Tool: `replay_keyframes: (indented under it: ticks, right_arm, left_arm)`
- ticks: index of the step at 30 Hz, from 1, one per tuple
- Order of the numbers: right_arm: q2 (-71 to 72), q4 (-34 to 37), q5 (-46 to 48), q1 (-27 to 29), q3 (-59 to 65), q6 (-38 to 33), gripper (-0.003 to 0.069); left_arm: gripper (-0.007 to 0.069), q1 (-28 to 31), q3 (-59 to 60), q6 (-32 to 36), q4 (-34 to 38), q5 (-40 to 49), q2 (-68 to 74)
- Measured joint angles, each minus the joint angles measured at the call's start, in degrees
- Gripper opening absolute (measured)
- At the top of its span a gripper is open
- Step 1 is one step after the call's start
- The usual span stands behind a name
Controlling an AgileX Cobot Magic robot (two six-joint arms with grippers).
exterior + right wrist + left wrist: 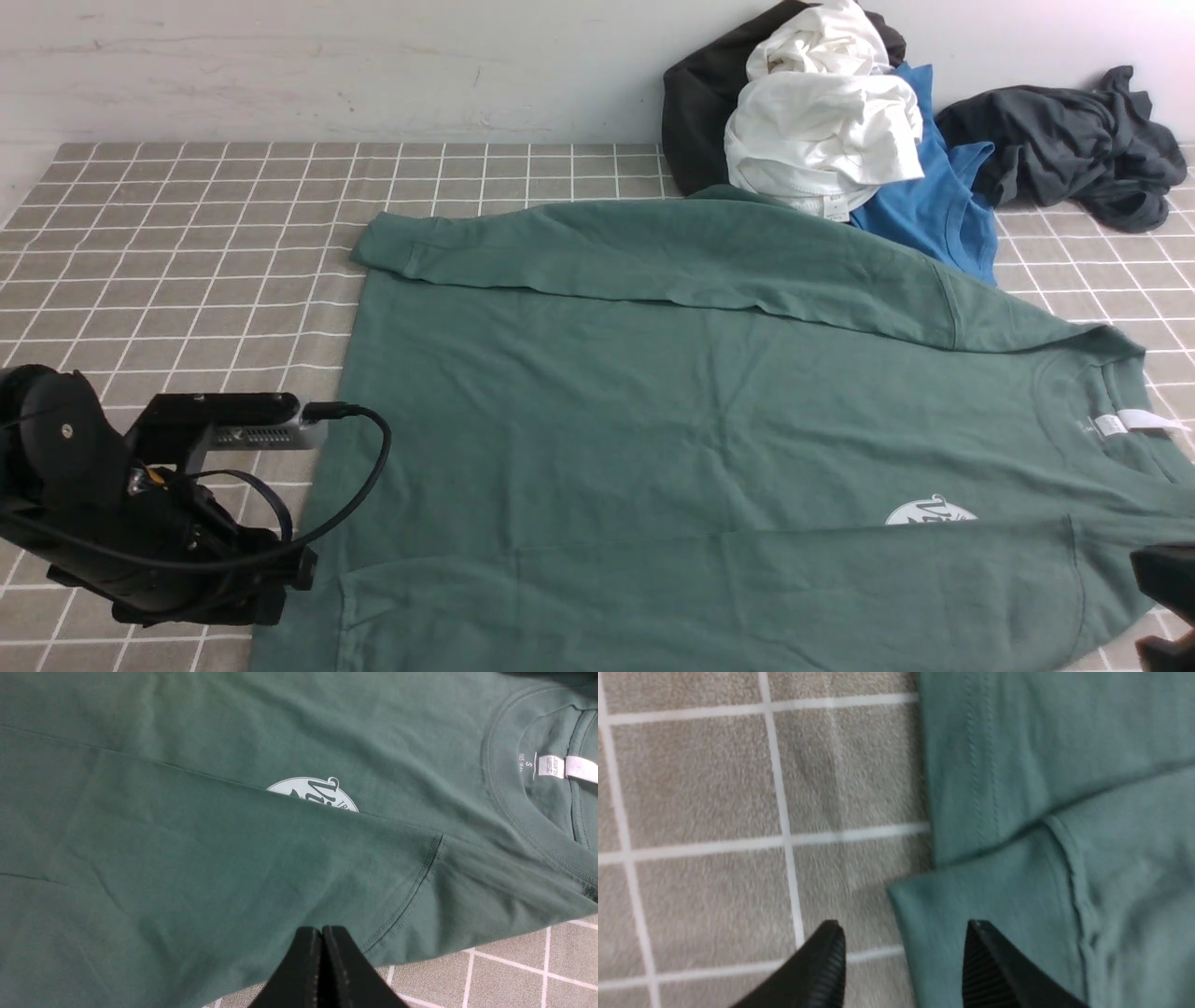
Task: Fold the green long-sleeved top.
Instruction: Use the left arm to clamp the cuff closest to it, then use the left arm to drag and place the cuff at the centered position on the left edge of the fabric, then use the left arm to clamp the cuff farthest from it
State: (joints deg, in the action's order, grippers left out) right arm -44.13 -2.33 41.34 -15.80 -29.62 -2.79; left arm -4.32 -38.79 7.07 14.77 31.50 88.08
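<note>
Green long-sleeved top (pixel 653 392) lies flat mid-table, long axis running 9 to 3 o'clock, neck end at 3. Left gripper (pixel 903 933) sits at 8 o'clock, jaws apart and empty, straddling the hem-end edge. Right gripper (pixel 321 952), at 4 o'clock, is pinched shut on nothing over the near shoulder, so each arm looks nearest its own end.

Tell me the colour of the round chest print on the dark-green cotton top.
White; the round chest print shows best in the right wrist view.
</note>
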Motion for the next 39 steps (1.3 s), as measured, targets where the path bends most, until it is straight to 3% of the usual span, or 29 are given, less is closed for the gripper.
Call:
replay_keyframes:
  ticks: [4,5,6,12,17,24,29,32,37,39]
  right_arm:
    - [0.0,-0.12,-0.23,0.0,0.0,0.21,-0.001]
    - [0.0,-0.12,-0.23,0.0,0.0,0.21,-0.001]
    - [0.0,-0.13,-0.23,0.0,0.0,0.21,-0.001]
    - [0.0,-0.13,-0.23,0.0,0.0,0.21,-0.001]
    - [0.0,-0.19,-0.23,0.0,0.0,0.21,-0.001]
    - [0.0,-1.55,-0.23,0.0,0.0,0.25,-0.001]
    - [0.0,-1.68,-1.87,0.0,0.0,0.25,-0.001]
    - [0.0,-1.68,-3.66,0.0,0.0,0.47,-0.001]
    - [0.0,-0.73,-3.88,0.0,0.0,0.46,-0.001]
    - [0.0,-0.22,-3.88,0.0,0.0,0.46,-0.001]
  left_arm:
    - [0.0153,0.0,-0.04,0.0,0.55,-2.19,2.99]
    - [0.0145,0.0,-0.04,0.0,0.69,-2.19,3.18]
    - [0.0069,0.0,-0.13,0.0,1.45,-2.31,3.59]
    - [-0.0004,0.0,-1.27,1.04,1.98,-1.2,3.07]
    - [-0.0005,0.0,-4.7,2.36,2.21,3.1,-3.22]
    - [-0.0005,0.0,-11.27,6.05,2.43,1.06,-9.96]
    - [-0.0005,0.0,-15.89,9.14,2.43,-2.41,-6.0]
    - [0.0001,0.0,-21.49,9.82,2.43,-3.07,3.39]
    - [0.0094,0.06,-31.56,9.85,2.24,2.37,15.18]
    - [0.02,0.32,-40.92,9.3,2.19,7.39,21.51]
